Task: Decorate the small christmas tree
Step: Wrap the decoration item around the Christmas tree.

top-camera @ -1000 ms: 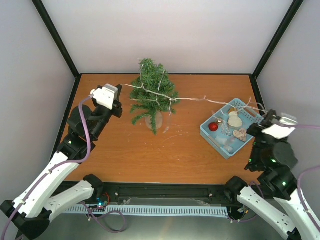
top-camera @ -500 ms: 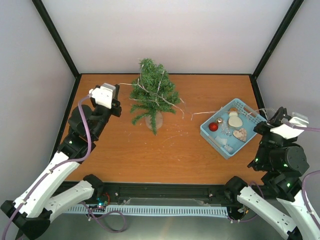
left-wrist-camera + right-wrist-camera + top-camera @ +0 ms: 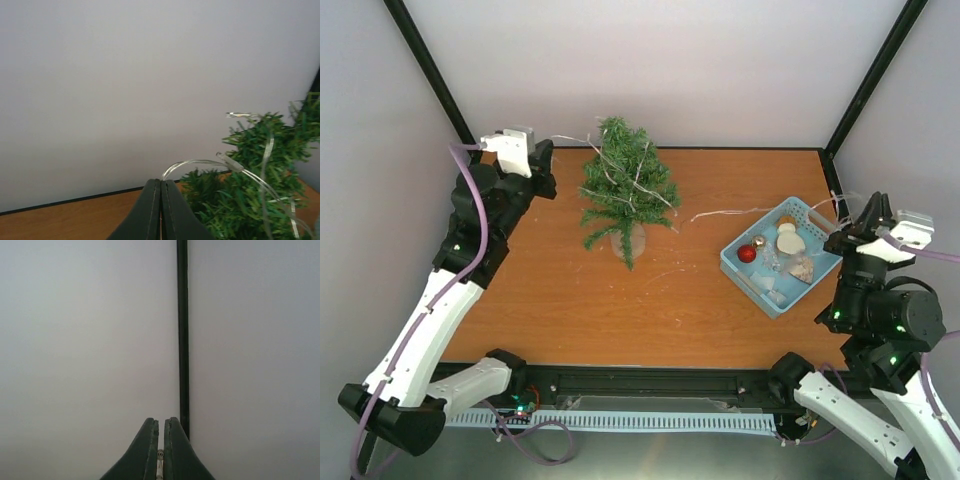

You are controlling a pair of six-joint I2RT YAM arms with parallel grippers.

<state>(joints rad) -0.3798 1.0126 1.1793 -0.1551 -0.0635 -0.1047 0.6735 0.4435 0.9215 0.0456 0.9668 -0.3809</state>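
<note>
The small christmas tree (image 3: 623, 190) stands at the back middle of the table, and its branches (image 3: 250, 200) fill the lower right of the left wrist view. A thin silvery string of lights (image 3: 730, 212) winds through the tree and trails over the table toward the basket. My left gripper (image 3: 542, 155) is raised left of the treetop and shut on one end of the string (image 3: 200, 162); its jaws (image 3: 161, 181) are pressed together. My right gripper (image 3: 870, 212) is lifted at the far right. It (image 3: 160, 421) is shut on a thin silvery bit of the string (image 3: 160, 460).
A blue basket (image 3: 735, 262) sits right of the middle. It holds a red ball (image 3: 747, 253), a cream ornament (image 3: 790, 242) and other small decorations. Grey walls and black frame posts close in the back and sides.
My left gripper has risen and moved back toward the rear wall with its end of the string. My right gripper has shifted right and up. The string, taut before, now hangs slack.
</note>
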